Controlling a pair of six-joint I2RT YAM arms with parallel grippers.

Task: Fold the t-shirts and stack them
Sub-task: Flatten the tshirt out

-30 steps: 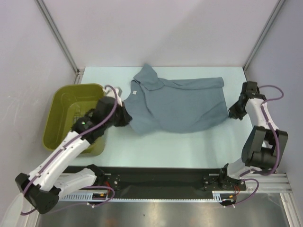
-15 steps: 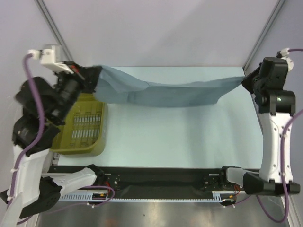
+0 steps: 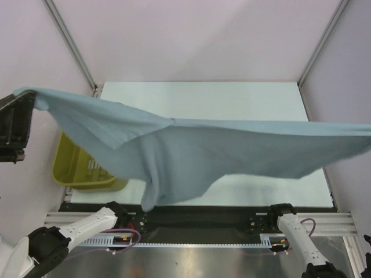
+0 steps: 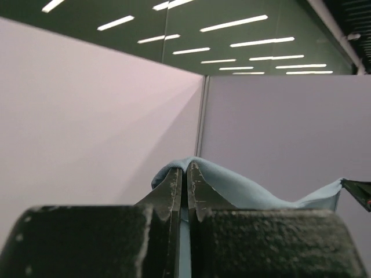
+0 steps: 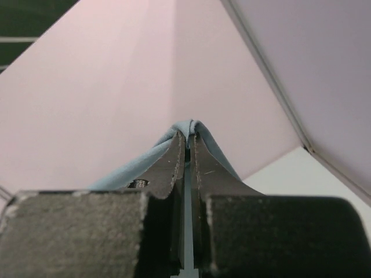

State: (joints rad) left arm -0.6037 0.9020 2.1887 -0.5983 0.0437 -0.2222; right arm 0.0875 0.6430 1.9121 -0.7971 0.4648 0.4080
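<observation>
Item: t-shirt [image 3: 232, 147], 1 pc, unfolded, strung in air betw. L gripper [image 4: 184, 169] & R gripper [image 5: 186, 136], both clamped on its edges. Folds: none. Stack: not begun.

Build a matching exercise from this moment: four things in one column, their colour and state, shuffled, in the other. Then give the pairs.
Column one
1. t-shirt
2. basket
3. left fingers
4. table

Column two
A. olive, partly hidden by cloth
B. pale, flat beneath the rest
C. blue-grey, held up and spread wide
D. black, shut on a pinch of cloth

Pairs: 1-C, 2-A, 3-D, 4-B
</observation>
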